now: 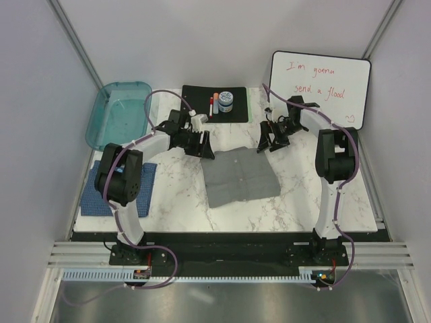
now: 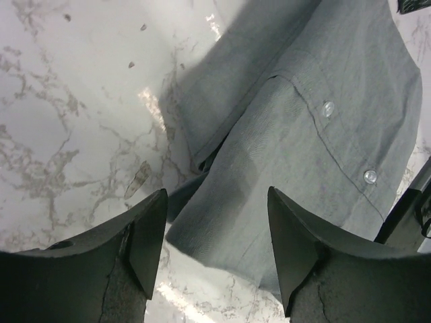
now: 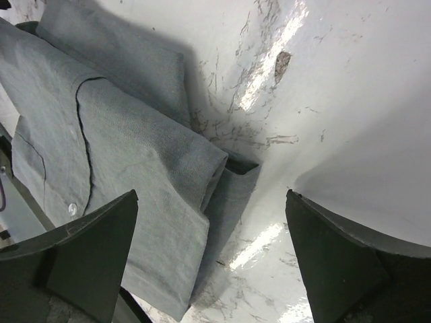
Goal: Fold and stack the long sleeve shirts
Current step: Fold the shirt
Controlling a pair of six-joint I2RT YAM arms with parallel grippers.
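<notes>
Two arms reach from the near edge over a white marbled worktop [image 1: 323, 202], with a whiteboard [image 1: 320, 87] bearing red handwriting leaning at its far right corner. The grey shirt [image 1: 239, 176] lies folded into a rough rectangle at the middle of the worktop, flat, with crease lines across it. A teal tray [image 1: 124, 114] sits at the far left, partly off the marble. The blue shirt [image 1: 89, 198] lies flat at the worktop's left edge, well apart from the grey one, with the left arm's elbow above it. A black mat [image 1: 199, 101] holding a few small items sits at the far edge, between tray and whiteboard.

The left fingers [image 1: 205, 147] are at the grey shirt's far left corner and the right fingers [image 1: 269, 141] at its far right corner. Whether either pair touches the cloth I cannot tell.

From the left wrist, the left fingers [image 2: 145, 242] are spread wide with nothing gripped. The grey shirt [image 2: 303, 134] fills the gap between them, and one tucked layer shows beneath its folded edge.

From the right wrist, the right fingers [image 3: 101, 249] are also spread wide and hold nothing. The grey shirt's [image 3: 135, 161] doubled edge lies beside one finger, and bare worktop [image 3: 337, 101] lies before the other.

Two clear buttons [image 2: 328, 108] show along a seam in the left wrist view.
</notes>
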